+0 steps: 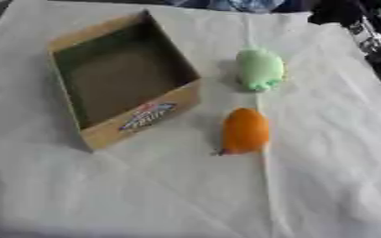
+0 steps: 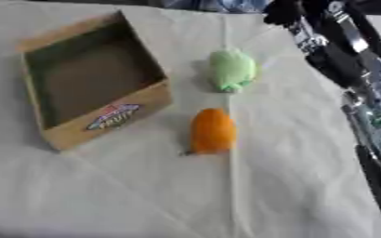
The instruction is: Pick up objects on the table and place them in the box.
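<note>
The open cardboard box point(image 1: 121, 79) sits askew toward the table's point(image 1: 324, 186) far-left corner, a colourful label on its near wall, and nothing shows inside it. To its right, near the table's middle, lies a pale green soft thing point(image 1: 259, 69); just nearer the front edge, apart from it, lies an orange rounded thing point(image 1: 245, 130). The right arm point(image 2: 340, 51) comes in along the right edge, black and silver; of its hand I cannot tell whether the fingers are apart or together. No left hand shows.
</note>
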Tool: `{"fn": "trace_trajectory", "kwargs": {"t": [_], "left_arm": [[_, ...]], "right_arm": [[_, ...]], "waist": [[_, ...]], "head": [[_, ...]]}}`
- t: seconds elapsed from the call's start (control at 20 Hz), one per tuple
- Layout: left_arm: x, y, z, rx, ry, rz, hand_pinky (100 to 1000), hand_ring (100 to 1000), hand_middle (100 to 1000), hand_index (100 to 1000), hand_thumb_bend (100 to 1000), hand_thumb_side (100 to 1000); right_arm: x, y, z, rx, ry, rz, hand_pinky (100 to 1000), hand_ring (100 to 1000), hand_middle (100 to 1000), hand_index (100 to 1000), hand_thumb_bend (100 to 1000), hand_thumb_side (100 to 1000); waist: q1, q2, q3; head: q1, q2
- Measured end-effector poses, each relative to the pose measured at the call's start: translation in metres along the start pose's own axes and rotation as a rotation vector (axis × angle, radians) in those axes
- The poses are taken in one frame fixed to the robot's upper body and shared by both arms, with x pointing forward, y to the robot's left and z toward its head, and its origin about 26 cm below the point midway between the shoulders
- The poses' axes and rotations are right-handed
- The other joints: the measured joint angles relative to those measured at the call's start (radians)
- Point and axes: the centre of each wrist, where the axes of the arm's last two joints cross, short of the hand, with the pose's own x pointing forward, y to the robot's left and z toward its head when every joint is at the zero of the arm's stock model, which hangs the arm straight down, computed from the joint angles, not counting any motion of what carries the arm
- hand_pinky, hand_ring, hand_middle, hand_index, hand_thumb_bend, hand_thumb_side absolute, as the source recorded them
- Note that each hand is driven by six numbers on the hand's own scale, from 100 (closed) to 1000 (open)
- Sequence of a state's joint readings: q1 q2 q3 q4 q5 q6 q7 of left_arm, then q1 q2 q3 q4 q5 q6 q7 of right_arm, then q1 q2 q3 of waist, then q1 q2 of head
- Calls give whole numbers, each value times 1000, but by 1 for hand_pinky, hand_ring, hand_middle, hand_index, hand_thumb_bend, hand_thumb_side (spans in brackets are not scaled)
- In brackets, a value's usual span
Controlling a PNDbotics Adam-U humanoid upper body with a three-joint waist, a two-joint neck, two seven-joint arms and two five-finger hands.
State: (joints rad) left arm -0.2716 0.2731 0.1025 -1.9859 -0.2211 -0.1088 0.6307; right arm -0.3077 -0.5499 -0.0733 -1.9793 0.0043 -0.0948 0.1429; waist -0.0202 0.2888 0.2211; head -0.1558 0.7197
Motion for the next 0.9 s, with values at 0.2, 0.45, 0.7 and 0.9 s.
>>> {"fn": "trace_trajectory", "kwargs": {"t": [0.2, 0.45, 0.7, 0.9], "left_arm": [[0, 1, 1, -1, 2, -2, 621, 787, 1000, 716, 319, 996], [-1, 1, 1, -1, 4, -5, 621, 787, 1000, 716, 318, 996], [-1, 1, 1, -1, 5, -6, 621, 787, 1000, 715, 317, 996], [-1, 1, 1, -2, 6, -7, 621, 787, 1000, 715, 316, 997]], "right_arm": [[1, -2, 0, 12, -13, 52, 787, 719, 682, 863, 100, 772], [1, -10, 2, 80, -25, 155, 824, 764, 739, 873, 100, 835], [3, -17, 2, 185, -26, 263, 858, 809, 794, 903, 100, 827], [3, -16, 2, 257, -12, 320, 870, 820, 800, 911, 100, 788]], "waist": [[-2, -5, -1], [-6, -6, -3], [-7, -8, -4], [-7, -9, -4]], "head": [[2, 0], [4, 0], [5, 0], [7, 0]]}}
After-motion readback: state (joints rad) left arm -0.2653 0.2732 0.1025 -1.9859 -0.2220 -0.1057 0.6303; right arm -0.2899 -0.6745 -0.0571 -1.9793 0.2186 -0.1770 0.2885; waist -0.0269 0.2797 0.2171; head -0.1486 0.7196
